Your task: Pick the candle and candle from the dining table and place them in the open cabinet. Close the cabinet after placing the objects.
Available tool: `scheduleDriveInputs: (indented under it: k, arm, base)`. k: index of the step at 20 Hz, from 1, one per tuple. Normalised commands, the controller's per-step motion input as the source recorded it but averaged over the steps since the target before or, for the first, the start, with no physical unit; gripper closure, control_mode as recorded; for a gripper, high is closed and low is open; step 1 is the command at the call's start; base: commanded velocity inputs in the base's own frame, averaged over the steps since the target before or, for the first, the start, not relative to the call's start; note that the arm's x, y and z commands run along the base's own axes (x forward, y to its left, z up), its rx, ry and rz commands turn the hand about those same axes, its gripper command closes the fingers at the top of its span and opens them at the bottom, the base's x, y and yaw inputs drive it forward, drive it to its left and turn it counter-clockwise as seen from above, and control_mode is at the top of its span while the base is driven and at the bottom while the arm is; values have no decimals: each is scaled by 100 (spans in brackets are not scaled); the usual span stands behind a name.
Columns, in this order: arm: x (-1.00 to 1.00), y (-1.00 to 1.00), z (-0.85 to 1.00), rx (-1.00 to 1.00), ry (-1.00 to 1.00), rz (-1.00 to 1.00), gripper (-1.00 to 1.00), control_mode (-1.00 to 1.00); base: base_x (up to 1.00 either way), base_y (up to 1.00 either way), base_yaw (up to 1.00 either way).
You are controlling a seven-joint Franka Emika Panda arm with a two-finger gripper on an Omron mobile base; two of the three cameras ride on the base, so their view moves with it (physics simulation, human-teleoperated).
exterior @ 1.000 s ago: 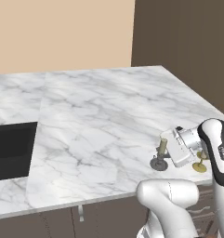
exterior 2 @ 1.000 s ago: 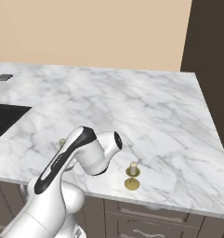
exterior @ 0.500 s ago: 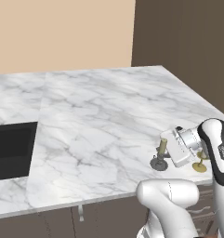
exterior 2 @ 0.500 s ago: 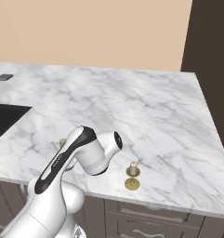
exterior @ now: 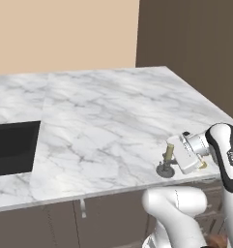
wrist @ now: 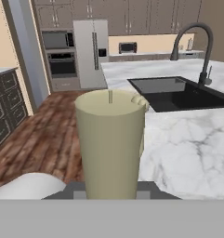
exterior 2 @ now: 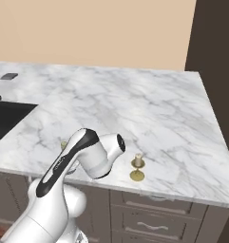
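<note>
Left base view: the gripper (exterior: 172, 156) is side-on at the near edge of the table (exterior: 113, 111), with the olive candle (exterior: 168, 154) standing right at its fingertips on a dark dish (exterior: 165, 170). A brassy glint just behind the hand, on its far side, looks like the second candle's base, mostly hidden.

Right base view: the hand blocks its own tips here, but the cream candle (exterior 2: 138, 160) stands clear on a gold base (exterior 2: 137, 175), just beside the hand on its right, apart from it. A sliver of the olive one peeks out on the other side of the arm.

Hand view: the olive candle (wrist: 111, 142) stands dead centre, upright and very close in front of the camera. The fingers sit out of sight below it; the jaws are closed only to the candle's width, and I judge they are clamped on this candle low down.

To do this step well: hold the lifted dish clear of the marble, keep the candle vertical, and swing away from the cream one.

Count: two candles, one table, one gripper.
</note>
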Motion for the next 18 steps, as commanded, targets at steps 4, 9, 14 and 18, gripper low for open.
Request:
scheduleDriveInputs:
  k: [4,9,14,18]
  arm:
    - [0,0,0,0,0,0,100,100]
    - [0,0,0,0,0,0,100,100]
    - [0,0,0,0,0,0,100,100]
    - [0,0,0,0,0,0,100,100]
  base:
    - [-48,6,6]
    - [-28,4,66]
    - [-18,4,87]
    - [-11,1,85]
